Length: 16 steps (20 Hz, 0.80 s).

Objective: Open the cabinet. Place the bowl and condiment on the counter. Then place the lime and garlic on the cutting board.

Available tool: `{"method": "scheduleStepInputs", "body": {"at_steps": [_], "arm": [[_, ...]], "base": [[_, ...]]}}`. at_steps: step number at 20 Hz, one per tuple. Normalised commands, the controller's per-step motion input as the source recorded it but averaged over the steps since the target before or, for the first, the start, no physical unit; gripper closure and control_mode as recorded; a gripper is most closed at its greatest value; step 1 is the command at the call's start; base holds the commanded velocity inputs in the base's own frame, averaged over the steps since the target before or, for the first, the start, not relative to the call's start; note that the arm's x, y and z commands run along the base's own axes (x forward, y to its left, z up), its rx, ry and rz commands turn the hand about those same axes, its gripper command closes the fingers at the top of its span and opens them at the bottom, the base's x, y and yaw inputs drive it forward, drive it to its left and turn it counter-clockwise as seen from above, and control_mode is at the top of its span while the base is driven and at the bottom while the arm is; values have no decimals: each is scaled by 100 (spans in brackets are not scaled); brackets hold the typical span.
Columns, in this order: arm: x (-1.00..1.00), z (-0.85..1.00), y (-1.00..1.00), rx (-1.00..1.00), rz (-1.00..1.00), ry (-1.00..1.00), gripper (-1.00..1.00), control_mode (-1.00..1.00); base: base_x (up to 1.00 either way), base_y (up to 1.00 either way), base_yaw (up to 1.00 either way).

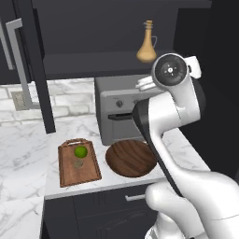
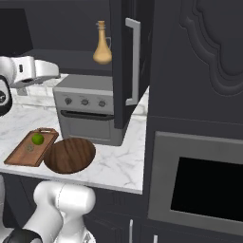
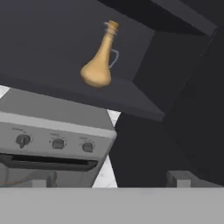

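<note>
One condiment bottle (image 1: pixel 147 43), tan with a slim neck and a handle, stands upright on the shelf of the open cabinet (image 1: pixel 107 63), above the toaster oven (image 1: pixel 122 108). The hand view shows the same bottle (image 3: pixel 99 59) up and left of centre, with the oven's (image 3: pixel 52 135) three knobs below it. Two cabinet doors stand open: one at the left (image 1: pixel 28 65) and one at the right (image 2: pixel 129 61), each with one long grey handle. One wooden bowl (image 1: pixel 131 158) sits on the marble counter (image 1: pixel 23 149) in front of the oven, just right of the one cutting board (image 1: pixel 78 163). One lime (image 1: pixel 80 151) lies on the far half of the board; a small pale thing (image 1: pixel 78 164) lies just nearer, too faint to name. The gripper (image 3: pixel 111 178) is raised before the oven, facing the shelf; its two fingertips (image 3: pixel 178 178) stand well apart with nothing between them.
</note>
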Motion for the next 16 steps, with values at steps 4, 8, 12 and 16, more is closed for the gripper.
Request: {"method": "scheduleStepInputs", "body": {"at_steps": [4, 8, 12, 16], "arm": [[0, 2, -32, 17, -8, 0, -100, -100], [2, 22, -36, 17, -6, 0, -100, -100], [27, 31, -20, 14, -7, 0, -100, -100], [45, 19, -3, 8, -7, 0, -100, -100]], "base": [[0, 0, 0], [0, 0, 0], [0, 0, 0], [0, 0, 0]]}}
